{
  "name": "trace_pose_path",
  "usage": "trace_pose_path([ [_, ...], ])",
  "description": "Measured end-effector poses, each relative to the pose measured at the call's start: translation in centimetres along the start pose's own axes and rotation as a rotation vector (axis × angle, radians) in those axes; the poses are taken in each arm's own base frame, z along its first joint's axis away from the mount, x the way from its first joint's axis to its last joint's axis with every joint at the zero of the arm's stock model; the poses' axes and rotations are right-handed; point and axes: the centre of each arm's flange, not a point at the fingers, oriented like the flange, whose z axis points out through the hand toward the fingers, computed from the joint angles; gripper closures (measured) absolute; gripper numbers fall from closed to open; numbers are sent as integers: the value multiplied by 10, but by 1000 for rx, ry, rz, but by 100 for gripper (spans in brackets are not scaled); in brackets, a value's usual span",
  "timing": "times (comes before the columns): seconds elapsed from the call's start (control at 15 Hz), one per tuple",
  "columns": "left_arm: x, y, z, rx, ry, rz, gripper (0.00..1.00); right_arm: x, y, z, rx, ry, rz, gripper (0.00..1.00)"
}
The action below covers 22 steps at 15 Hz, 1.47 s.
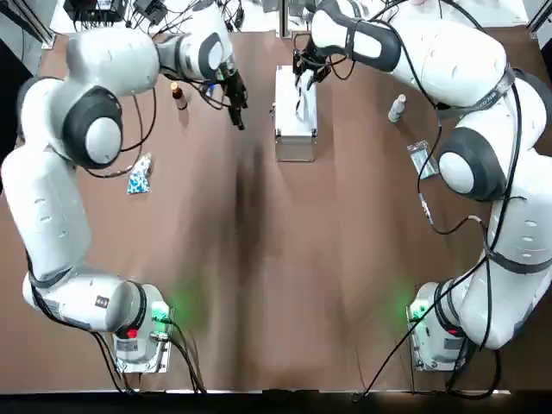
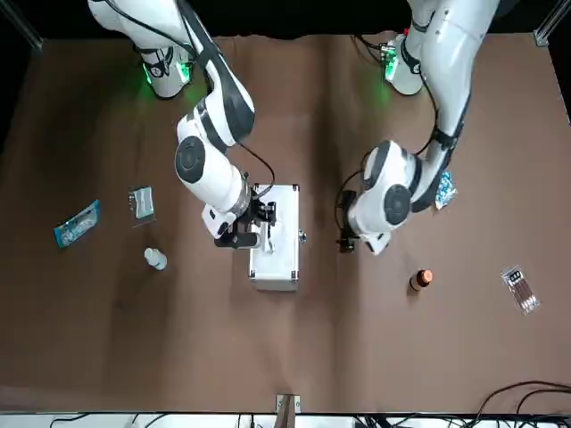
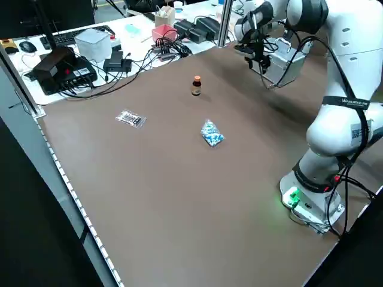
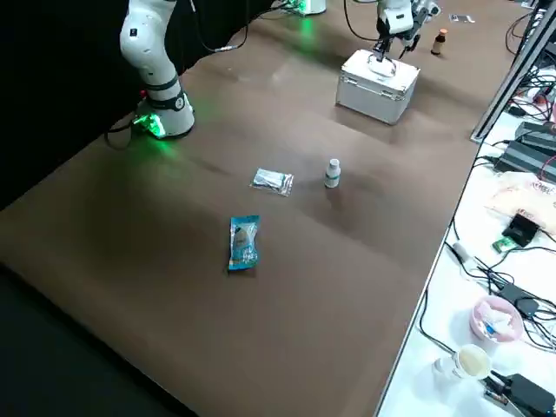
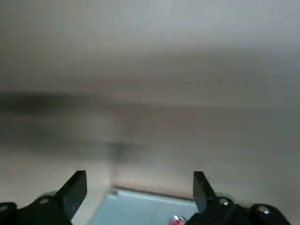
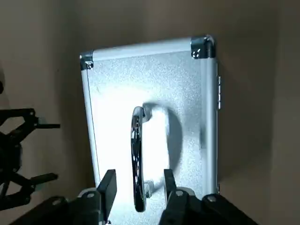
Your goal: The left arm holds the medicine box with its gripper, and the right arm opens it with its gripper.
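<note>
Medicine box [image 1: 295, 129] sits shut on the far middle of the bench [image 1: 259, 276]. My right claw [image 6: 138, 177] is spread astride its handle [image 6: 136, 131]. My left claw [image 5: 139, 180] is spread too, beside the box, gripping nothing. Risk: unheld, the box lifts whole if I pull. Amber bottle [image 1: 178, 95], white bottle [image 1: 397, 108] and blue packet [image 1: 140, 175] lie around.

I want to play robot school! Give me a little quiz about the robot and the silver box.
1. True or false: the left hand is squeezing the medicine box.
2. The right hand is open, with a finger on each side of the box's: A) handle, B) latch, C) corner?
3. Fill in: the brown bottle stands on the robot's ___ side of the box.
Key: 1 false, the left hand is open beside the box, not touching it; 2 A; 3 left.
</note>
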Motion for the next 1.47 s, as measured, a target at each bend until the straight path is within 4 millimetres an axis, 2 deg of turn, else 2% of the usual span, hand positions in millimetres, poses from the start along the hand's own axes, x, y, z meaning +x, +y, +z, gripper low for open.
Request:
trace_pose_path([
  [0.2,-26,11,10,-8,-24,-98,0,-1,0,5,-4,-5,-1,55],
  [0.47,-42,19,19,-32,-61,-150,0,-4,-5,8,-5,-9,-9,56],
  [0.67,-60,13,28,-44,-77,-153,0,-8,-9,10,-6,-12,-18,59],
  [0.73,-77,7,32,-49,-82,-145,0,-9,-11,11,-6,-13,-20,66],
  [1.0,-82,5,33,-51,-79,-135,1,-9,-10,12,-8,-14,-19,67],
  [1.07,-82,5,33,-49,-78,-134,5,-9,-9,14,-10,-16,-18,67],
  [1.47,-81,12,28,-87,-90,-141,60,-8,-7,19,-15,-21,-16,68],
])
